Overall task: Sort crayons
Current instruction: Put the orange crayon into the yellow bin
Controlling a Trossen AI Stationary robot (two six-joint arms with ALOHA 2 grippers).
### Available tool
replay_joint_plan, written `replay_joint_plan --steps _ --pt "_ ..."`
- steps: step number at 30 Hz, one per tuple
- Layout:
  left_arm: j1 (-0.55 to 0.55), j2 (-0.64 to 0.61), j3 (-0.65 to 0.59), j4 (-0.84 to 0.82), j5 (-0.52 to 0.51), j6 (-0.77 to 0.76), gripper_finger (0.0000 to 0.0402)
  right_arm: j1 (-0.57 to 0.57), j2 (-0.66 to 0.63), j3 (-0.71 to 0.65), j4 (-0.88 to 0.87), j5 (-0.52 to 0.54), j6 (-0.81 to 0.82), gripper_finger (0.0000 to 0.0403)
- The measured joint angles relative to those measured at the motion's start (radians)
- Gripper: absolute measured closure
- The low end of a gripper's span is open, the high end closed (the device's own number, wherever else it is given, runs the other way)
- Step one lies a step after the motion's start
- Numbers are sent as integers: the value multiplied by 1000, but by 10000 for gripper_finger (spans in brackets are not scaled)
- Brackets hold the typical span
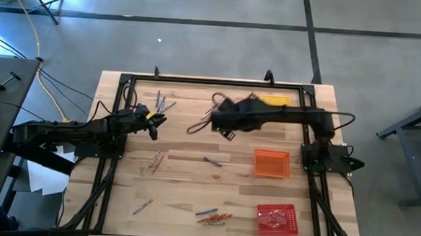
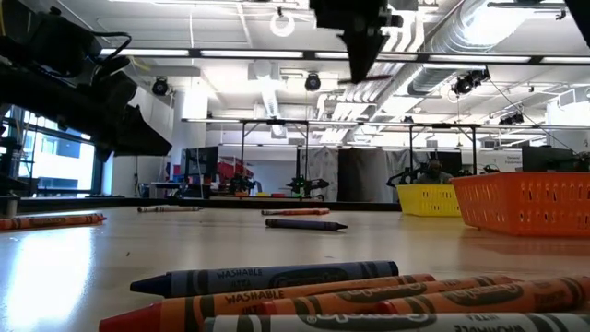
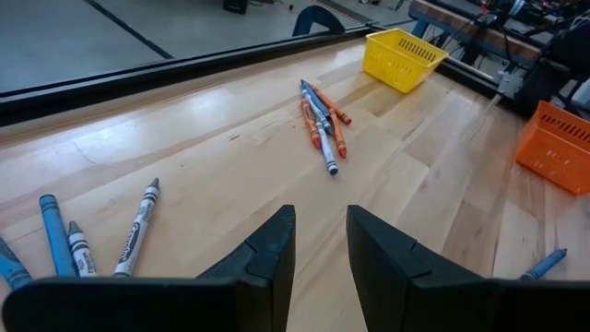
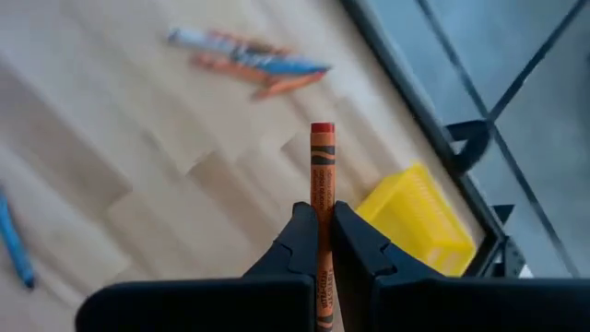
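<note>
- an orange crayon [image 4: 322,198] is seen clamped between the fingers of the right gripper [image 4: 321,242], raised above the table [image 1: 185,196] near the frame's centre in the high view.
- the left gripper [image 3: 320,242] is seen at the left, its fingers parted and empty.
- loose crayons [image 1: 213,217] are scattered over the wood, with a cluster at bottom centre.
- a yellow tray [image 1: 274,100] is seen at top right, an orange tray [image 1: 272,163] and a red tray [image 1: 276,218] below it.

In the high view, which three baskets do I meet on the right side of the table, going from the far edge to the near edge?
Yellow basket → orange basket → red basket.
</note>
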Motion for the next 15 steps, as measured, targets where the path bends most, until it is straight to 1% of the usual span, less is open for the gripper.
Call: replay_joint_plan --steps 6,11,15 --pt "0 0 0 -5 0 -1 314 -32 -99 0 0 115 21 400" --pt "0 0 0 -5 0 -8 314 -83 -146 0 0 241 21 400" --pt "0 0 0 -5 0 -8 314 -164 -165 -1 0 256 9 400"
